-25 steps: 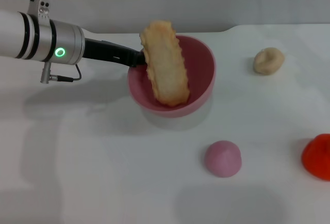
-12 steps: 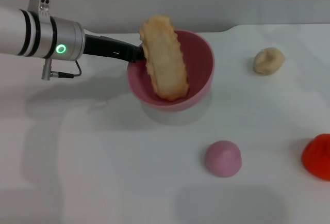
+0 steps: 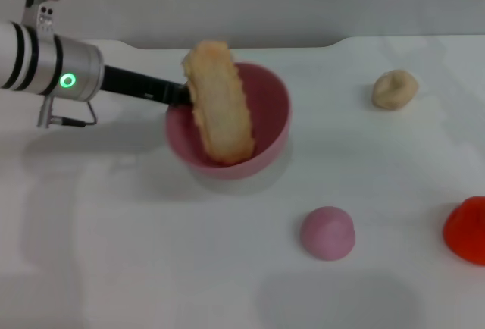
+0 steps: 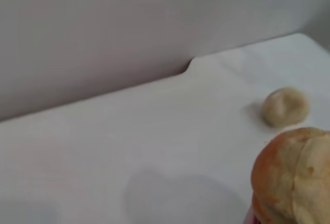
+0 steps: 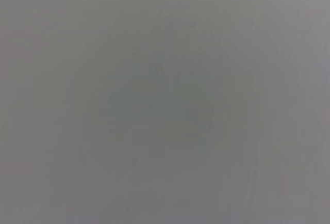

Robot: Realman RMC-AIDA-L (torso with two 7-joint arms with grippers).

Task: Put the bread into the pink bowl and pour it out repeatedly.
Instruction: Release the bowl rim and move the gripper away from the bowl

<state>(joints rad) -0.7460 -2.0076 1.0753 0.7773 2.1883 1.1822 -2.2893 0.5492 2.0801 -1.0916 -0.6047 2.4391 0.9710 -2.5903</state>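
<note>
The pink bowl is held tilted above the table, its opening facing forward. The bread leans inside it with its plain tan face showing and one end sticking up over the bowl's far rim. That same end of the bread shows in the left wrist view. My left gripper reaches in from the left and is shut on the bowl's left rim, partly hidden behind the loaf. The right gripper is out of view, and the right wrist view is plain grey.
A small beige lump lies at the back right, also visible as the lump in the left wrist view. A pink dome bun sits in front of the bowl. A red object is at the right edge.
My left arm has drawn back to the left, carrying the tilted bowl and the bread with it. The other items have not moved.
</note>
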